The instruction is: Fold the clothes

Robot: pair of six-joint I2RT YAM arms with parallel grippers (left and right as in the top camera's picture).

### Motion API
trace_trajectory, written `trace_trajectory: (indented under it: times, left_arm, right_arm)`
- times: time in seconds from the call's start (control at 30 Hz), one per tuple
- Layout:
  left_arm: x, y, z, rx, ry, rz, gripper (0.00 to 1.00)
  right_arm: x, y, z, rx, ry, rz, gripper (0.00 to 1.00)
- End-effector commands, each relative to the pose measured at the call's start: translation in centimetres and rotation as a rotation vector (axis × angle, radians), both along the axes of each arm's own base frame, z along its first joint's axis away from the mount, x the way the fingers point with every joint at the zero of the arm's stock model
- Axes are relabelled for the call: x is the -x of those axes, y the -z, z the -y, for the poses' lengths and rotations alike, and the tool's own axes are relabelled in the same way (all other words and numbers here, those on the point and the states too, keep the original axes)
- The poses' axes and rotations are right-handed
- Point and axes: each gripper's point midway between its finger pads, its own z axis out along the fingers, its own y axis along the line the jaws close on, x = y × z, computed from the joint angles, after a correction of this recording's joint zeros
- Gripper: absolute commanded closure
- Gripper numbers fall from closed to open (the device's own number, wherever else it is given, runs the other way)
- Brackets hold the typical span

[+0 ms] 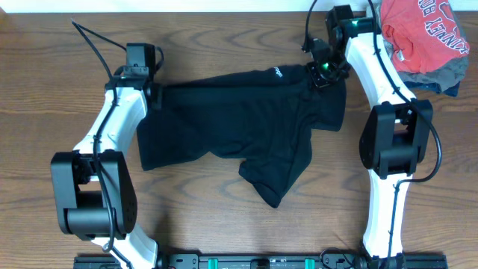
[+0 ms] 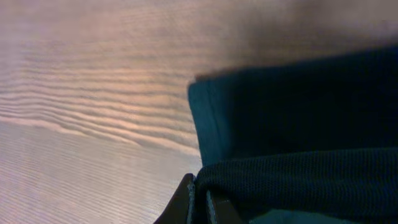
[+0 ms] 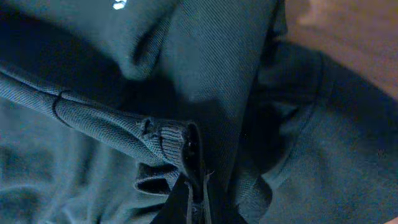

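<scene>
The clothes are one black garment, spread rumpled across the middle of the table, with a small white logo near the far edge. My left gripper sits at its far left corner. In the left wrist view this gripper is shut on the hem of the black fabric. My right gripper is at the far right corner. The right wrist view shows that gripper shut on a bunched fold of the same cloth. A loose flap hangs toward the near side.
A red T-shirt with white lettering lies on grey and dark-blue garments at the far right corner. Bare wooden table shows around the black garment. Both arm bases stand along the near edge.
</scene>
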Motion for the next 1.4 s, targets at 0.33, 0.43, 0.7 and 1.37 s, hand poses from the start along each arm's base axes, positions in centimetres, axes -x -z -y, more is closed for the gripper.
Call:
trace_trajectory:
  times: [0.33,0.43,0.7,1.37]
  left_arm:
    - [0.0,-1.5,-0.4,0.021,-0.037,0.028,0.18]
    - [0.8,-4.5,-0.4,0.039,-0.073,0.054,0.16]
    - [6.0,-11.1,3.0,0.321,-0.19,0.141,0.16]
    - [16.3,-3.0,4.1,0.413,-0.449,-0.134,0.16]
  right_arm:
    - [-0.6,-2.2,1.4,0.011,0.038,0.016,0.39]
    - [-0.3,-5.8,0.7,-0.03,0.034,0.043,0.41]
    - [3.7,-14.5,-1.8,-0.14,-0.008,0.098,0.41]
    - [12.1,-12.6,-1.1,0.157,0.353,0.028,0.53]
